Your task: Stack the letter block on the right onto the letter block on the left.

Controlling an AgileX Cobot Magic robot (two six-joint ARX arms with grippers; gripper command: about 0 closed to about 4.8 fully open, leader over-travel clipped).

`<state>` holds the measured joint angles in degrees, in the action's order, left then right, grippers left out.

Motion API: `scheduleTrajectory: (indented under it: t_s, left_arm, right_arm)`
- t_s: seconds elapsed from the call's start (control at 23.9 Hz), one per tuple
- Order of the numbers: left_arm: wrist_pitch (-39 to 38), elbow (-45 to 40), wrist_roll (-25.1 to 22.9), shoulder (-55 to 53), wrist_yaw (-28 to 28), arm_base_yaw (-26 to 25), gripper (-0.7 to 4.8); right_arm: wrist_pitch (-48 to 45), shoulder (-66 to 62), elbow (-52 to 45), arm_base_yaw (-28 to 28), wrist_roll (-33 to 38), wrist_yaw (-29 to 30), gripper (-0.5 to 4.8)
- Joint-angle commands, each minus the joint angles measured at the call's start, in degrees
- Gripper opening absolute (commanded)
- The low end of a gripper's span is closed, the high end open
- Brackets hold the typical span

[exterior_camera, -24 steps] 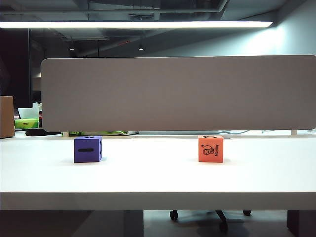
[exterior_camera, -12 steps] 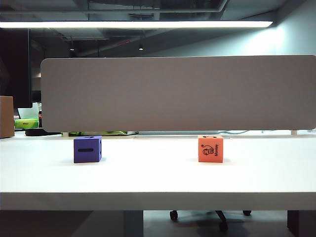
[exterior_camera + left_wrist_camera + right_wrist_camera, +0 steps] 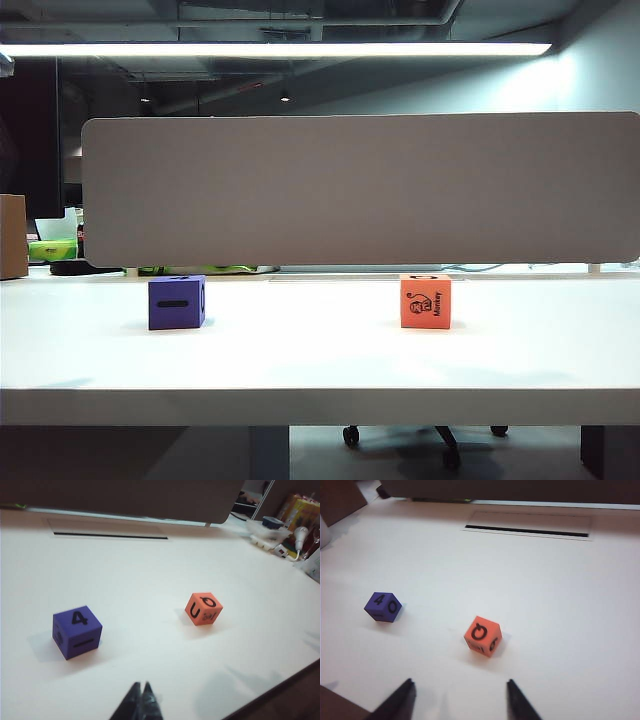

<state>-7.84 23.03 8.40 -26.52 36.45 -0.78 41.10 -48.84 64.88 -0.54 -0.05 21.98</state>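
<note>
Two grippers empty above table: left gripper (image 3: 139, 700) pressed together; right gripper (image 3: 460, 699) spread

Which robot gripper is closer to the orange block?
Right. The right gripper is open, with the orange block just ahead, roughly centred between its fingers. The left gripper is shut, apart from it, nearer the purple block.

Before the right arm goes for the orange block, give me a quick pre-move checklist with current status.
1. Right gripper open, with fingers apart: ok.
2. Orange block ahead of the right gripper, not yet between its fingers: ok.
3. Purple block sits flat on the table, top bare: ok.
4. Blocks well apart, path between them free: ok.
5. Left gripper shut, short of the purple block: ok.
6. Arms' clearance in the exterior view: cannot tell, neither shows.
</note>
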Motion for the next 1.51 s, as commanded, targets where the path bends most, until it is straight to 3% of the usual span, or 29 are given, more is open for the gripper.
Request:
scheduleTrajectory:
  t_s: [0.04,0.34,0.42,0.67,0.8,1.51]
  left_arm:
    - [1.88,0.55,-0.48,0.28,0.42,0.02,-0.05]
    - [2.73,0.52,-0.46,0.57,0.50,0.02,-0.05]
    - [2.75,0.50,-0.46,0.55,0.46,0.09,-0.05]
    - [1.90,0.44,-0.46,0.57,0.48,0.09,-0.05]
    - [1.86,0.44,-0.46,0.57,0.46,0.07,-0.05]
    - [1.68,0.44,-0.46,0.57,0.79,0.07,-0.05]
  right_arm:
    - [-3.13,-12.61,6.21,-4.96,0.15,-0.76,3.55]
    - [-3.48,-37.27,20.00,-13.53,1.25,-9.60,4.14]
    - [-3.61,-41.13,22.64,-14.53,1.57,-11.96,4.47]
    - [-4.09,-52.02,29.42,-15.61,6.38,-15.28,4.69]
    - [-3.85,-54.73,29.77,-16.04,6.51,-18.80,4.79]
    - [1.77,-65.20,29.77,-19.82,9.57,-20.94,4.79]
